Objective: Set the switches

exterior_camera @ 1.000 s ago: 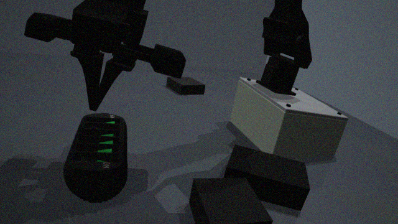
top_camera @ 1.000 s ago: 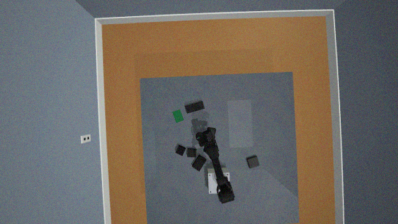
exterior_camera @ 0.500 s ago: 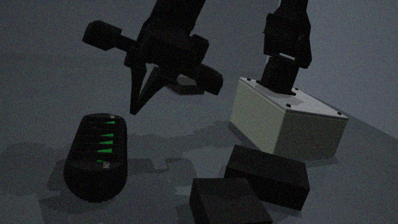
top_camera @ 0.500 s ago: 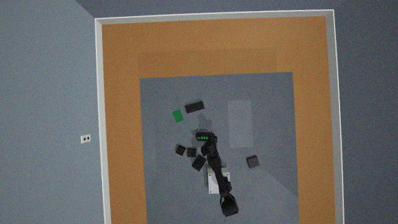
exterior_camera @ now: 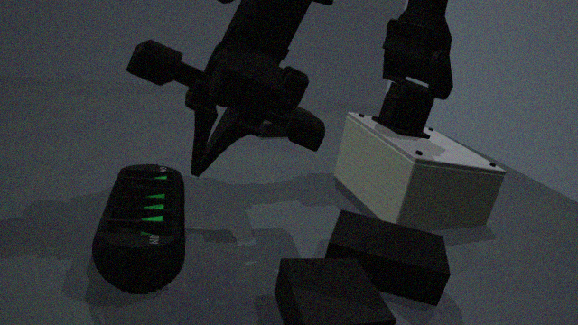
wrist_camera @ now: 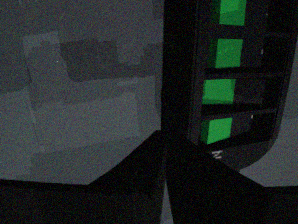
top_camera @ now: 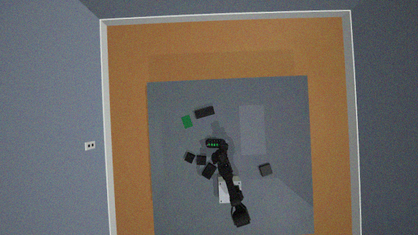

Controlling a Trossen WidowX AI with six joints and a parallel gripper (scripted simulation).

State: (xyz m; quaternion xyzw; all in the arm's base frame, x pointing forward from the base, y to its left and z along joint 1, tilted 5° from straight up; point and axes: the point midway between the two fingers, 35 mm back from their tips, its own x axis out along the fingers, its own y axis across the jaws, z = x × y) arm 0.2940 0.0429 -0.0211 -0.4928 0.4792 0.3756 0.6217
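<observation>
The dark controller unit [top_camera: 208,141] [exterior_camera: 135,268] [wrist_camera: 179,75] sits flat on its base, top up, so its label is hidden. Several green switch ends show in a row along one long side of its top, with ON lettering near them. The wrist view shows four green ends; the others are out of that frame. The exact tilt of each rocker is hard to tell in the dim light. My gripper [exterior_camera: 196,173] [wrist_camera: 164,140] is shut and empty, its tips pointing down close by the unit's green-end side; any contact is unclear.
A long dark block [top_camera: 204,111] and a green board [top_camera: 187,121] lie behind the unit. Dark blocks [top_camera: 189,157] [top_camera: 201,160] [top_camera: 209,171] [exterior_camera: 388,253] lie between it and my pale base [top_camera: 225,193] [exterior_camera: 375,167]. A dark grey box [top_camera: 265,170] lies right of the base.
</observation>
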